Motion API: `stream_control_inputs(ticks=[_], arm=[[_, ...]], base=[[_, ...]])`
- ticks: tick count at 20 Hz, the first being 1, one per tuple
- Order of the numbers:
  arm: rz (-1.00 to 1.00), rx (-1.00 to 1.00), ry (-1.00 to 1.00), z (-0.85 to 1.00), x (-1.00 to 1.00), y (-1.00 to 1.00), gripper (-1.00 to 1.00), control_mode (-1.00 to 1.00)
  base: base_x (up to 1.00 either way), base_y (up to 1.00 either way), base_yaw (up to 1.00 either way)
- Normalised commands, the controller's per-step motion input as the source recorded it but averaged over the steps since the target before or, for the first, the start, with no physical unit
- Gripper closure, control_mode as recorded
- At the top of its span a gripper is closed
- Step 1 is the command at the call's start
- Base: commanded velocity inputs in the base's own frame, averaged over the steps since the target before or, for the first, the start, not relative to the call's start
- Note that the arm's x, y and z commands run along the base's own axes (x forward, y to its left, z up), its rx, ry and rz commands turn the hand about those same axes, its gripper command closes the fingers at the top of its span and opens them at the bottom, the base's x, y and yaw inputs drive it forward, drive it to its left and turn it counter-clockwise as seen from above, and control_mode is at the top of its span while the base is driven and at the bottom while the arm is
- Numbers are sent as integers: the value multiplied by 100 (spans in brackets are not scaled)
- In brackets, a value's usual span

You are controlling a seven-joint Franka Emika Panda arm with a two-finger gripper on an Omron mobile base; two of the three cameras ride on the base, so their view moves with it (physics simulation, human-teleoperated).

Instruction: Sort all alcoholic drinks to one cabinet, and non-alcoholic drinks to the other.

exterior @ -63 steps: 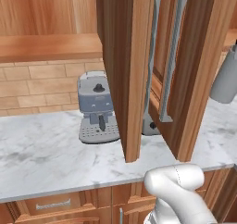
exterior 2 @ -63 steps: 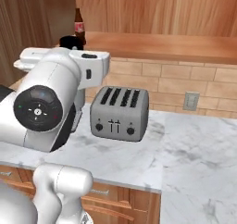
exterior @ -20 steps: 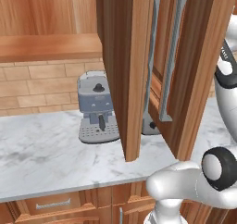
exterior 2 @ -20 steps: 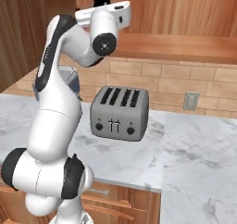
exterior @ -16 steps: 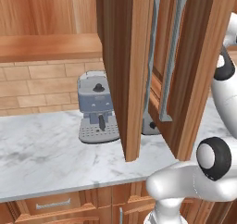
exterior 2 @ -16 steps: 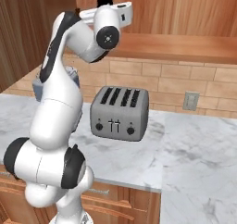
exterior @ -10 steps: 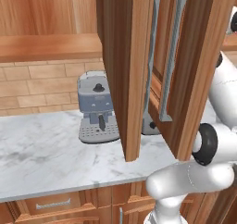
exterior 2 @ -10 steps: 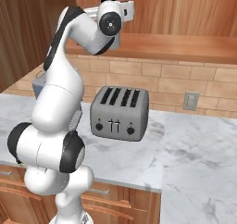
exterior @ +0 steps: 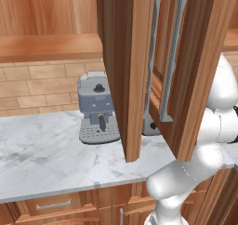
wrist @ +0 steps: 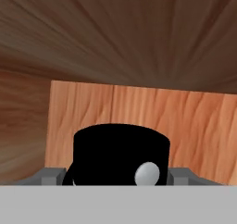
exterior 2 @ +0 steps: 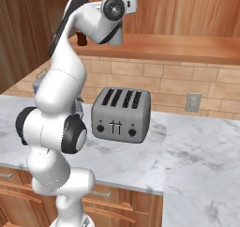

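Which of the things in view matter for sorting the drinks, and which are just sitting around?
For the job:
open cabinet doors
dark brown bottle, mostly hidden

Just sitting around:
coffee machine
toaster
wall outlet

Hidden behind the open cabinet doors [exterior: 135, 70] in the left base view: most of the cabinet interior and the right edge of the coffee machine [exterior: 96, 109], with a grey appliance [exterior: 151, 122] peeking out low between the doors, too covered to name. Partly masked by the white arm in the right base view: a dark brown bottle base [exterior 2: 82, 39] on the wooden ledge, top cut off. Close up in the hand view: a black round cap [wrist: 121, 152], its lower part cut off, body unseen.
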Motion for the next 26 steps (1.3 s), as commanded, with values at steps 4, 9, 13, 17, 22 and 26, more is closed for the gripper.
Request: stream_control_inputs(ticks=[4,9,13,17,22,26], arm=[[2,1,0,0,49,-9,100,-100],[3,4,0,-11,36,-21,100,-100],[3,3,0,-26,23,-21,100,-100],[4,1,0,-30,15,-14,100,-100],[3,0,-3,-29,2,-4,100,-100],[0,0,-3,-37,1,0,-100,-100]], base=[[0,0,0],[0,0,0],[0,0,0],[0,0,0],[0,0,0],[0,0,0]])
